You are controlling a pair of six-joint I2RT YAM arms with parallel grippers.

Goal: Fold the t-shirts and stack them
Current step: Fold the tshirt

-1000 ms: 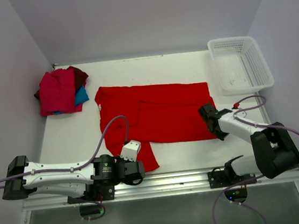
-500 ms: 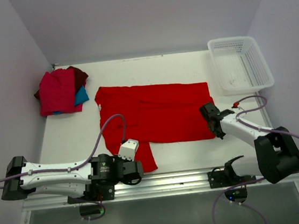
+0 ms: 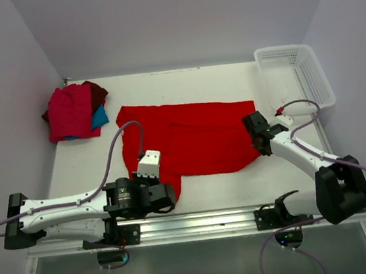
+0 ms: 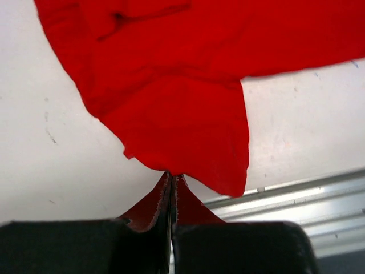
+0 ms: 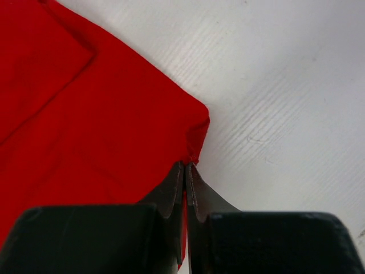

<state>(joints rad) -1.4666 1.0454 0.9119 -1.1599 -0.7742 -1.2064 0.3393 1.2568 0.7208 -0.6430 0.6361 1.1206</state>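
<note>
Nearest, the left pincer (image 4: 171, 178) is clamped shut on the near flap of the large plain bright red cloth t-shirt (image 3: 199, 135). Slightly farther, the right pincer (image 5: 186, 168) pinches its right corner. The shirt lies spread across the middle of the white desk (image 3: 87, 168). Beyond, a pile of folded red, dark maroon and teal-blue t-shirts (image 3: 71, 113) sits far left, a white plastic mesh basket (image 3: 321, 75) far right.

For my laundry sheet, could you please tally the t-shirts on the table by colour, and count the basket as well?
Red: 2, the spread red t-shirt and the folded red t-shirt
Dark maroon: 1, the dark maroon t-shirt
Teal-blue: 1, the teal-blue t-shirt
White: 1, the white basket
Total: 5 things, 4 of them t-shirts
</note>
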